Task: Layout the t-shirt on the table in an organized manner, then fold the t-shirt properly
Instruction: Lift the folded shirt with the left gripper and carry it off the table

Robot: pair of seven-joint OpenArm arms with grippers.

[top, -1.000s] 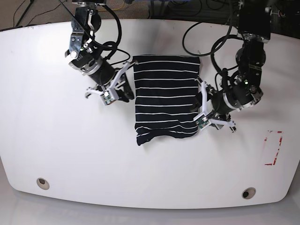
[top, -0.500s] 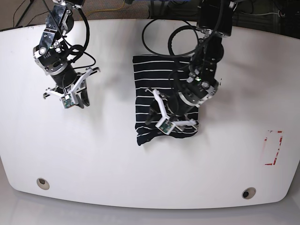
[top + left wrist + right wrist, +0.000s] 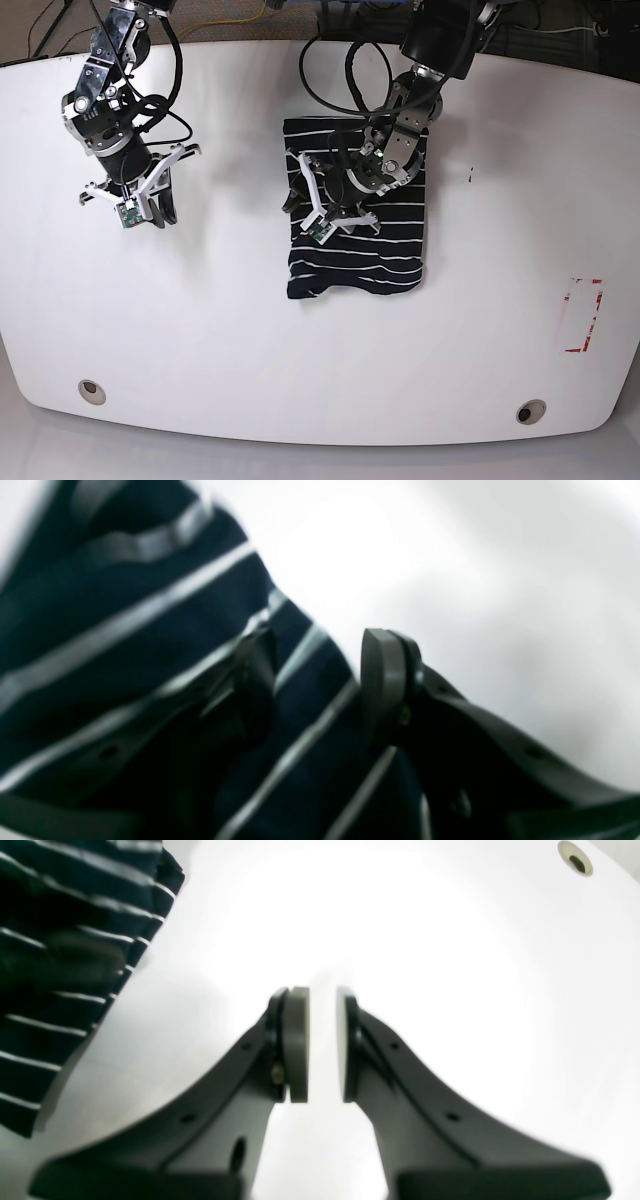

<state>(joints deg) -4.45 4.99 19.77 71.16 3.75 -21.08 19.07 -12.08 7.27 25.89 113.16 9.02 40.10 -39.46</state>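
Note:
The t-shirt (image 3: 360,205) lies folded into a dark, white-striped rectangle in the middle of the table (image 3: 200,330). My left gripper (image 3: 295,200) reaches across it to its left edge. In the left wrist view the left gripper (image 3: 320,640) is open, with one finger over the t-shirt (image 3: 125,645) and the other at its border beside bare table (image 3: 450,555). My right gripper (image 3: 162,215) hangs over bare table well left of the shirt. In the right wrist view the right gripper (image 3: 322,990) has its pads nearly together and nothing between them, and the t-shirt (image 3: 75,940) is at the far left.
Two metal-ringed holes (image 3: 91,390) (image 3: 530,411) sit near the front edge; one hole (image 3: 575,862) also shows in the right wrist view. A red-marked rectangle (image 3: 583,315) is at the right. Black cables loop above the shirt's back edge.
The left arm swept from the shirt's right side across it to its left edge. The right arm drew away from the shirt's left edge, out to the left.

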